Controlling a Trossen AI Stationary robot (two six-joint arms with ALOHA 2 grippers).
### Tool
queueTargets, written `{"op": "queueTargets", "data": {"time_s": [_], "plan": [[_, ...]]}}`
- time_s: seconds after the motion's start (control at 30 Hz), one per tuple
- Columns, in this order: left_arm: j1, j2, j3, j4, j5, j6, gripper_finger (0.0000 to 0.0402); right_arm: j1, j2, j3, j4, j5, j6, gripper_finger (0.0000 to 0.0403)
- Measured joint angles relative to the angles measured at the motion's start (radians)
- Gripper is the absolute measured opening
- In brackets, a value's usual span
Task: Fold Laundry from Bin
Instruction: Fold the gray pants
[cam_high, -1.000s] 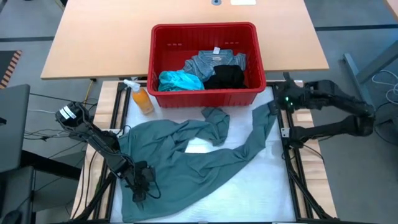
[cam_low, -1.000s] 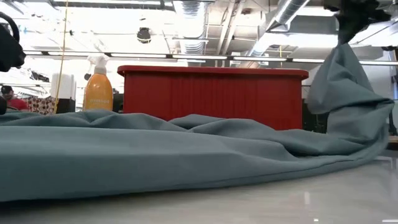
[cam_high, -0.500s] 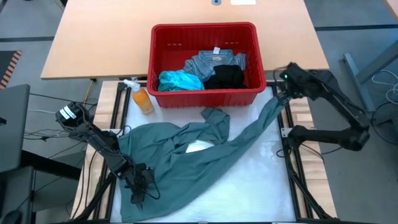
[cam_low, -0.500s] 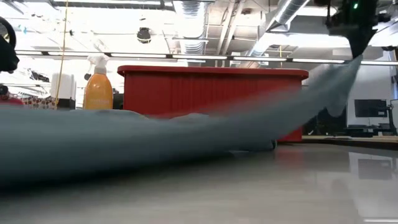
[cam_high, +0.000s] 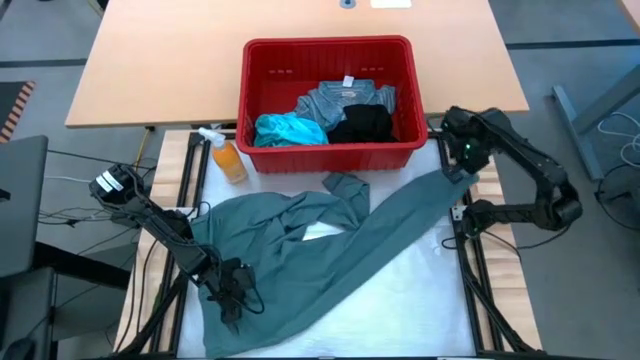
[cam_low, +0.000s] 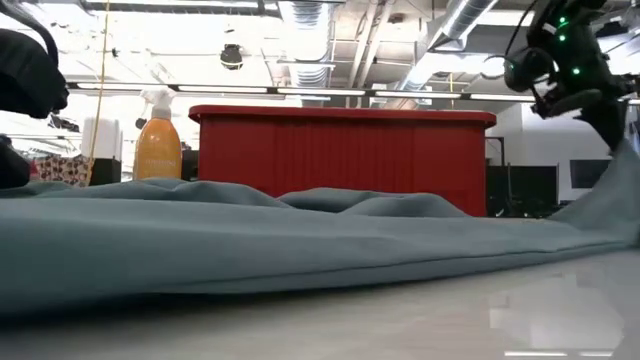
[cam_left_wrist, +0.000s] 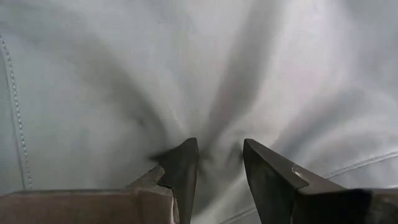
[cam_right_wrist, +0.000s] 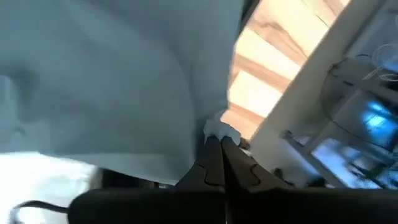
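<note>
Two grippers are on the grey-green garment (cam_high: 330, 255), which I see spread across the white work surface (cam_high: 420, 300) just in front of the bin (cam_high: 262, 100). The left gripper (cam_high: 228, 297) sits at the garment's corner farthest from the bin, on the side of the orange spray bottle (cam_high: 226, 157); in its wrist view the fingers (cam_left_wrist: 182, 171) stand a little apart with a pucker of cloth gathered between them, so I read it as pressing on the fabric. The right gripper (cam_high: 462, 170) is beside the bin's other front corner, its jaws closed tight on the garment's edge (cam_right_wrist: 214, 132), and from there the cloth runs in a taut diagonal band away from the bin toward the left gripper. In the low view the garment (cam_low: 300, 250) lies low in front of the bin's red wall (cam_low: 340, 150) and rises at one end toward the right gripper (cam_low: 610, 120). Inside the bin I see a turquoise piece (cam_high: 290, 129), a black piece (cam_high: 362, 123) and a mottled blue-grey piece (cam_high: 340, 98).
</note>
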Motion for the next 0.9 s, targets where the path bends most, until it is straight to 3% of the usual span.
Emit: {"op": "queueTargets", "data": {"time_s": [0.13,0.37,0.57,0.73,0.8,0.9], "plan": [[0.005,0.000,0.001,-0.001,0.005,0.009,0.0125,-0.003,-0.013,-0.047,0.004,0.001,-0.034,0.0028],[0.035,0.000,0.001,-0.002,0.054,0.003,0.0125,-0.003,-0.026,-0.042,0.001,0.000,-0.067,0.0110],[0.065,-0.010,0.001,-0.012,0.068,-0.018,0.0125,-0.003,-0.027,0.079,0.004,0.001,-0.094,0.0171],[0.089,-0.076,0.001,-0.035,0.072,-0.049,0.0125,0.007,-0.027,0.208,0.005,0.000,-0.094,0.0186],[0.092,-0.115,0.001,-0.035,0.052,-0.050,0.0125,0.026,-0.028,0.250,0.004,-0.036,-0.094,0.0185],[0.100,-0.196,0.001,-0.033,-0.034,-0.034,0.0125,0.062,-0.045,0.290,0.007,-0.176,-0.096,0.0180]]}}
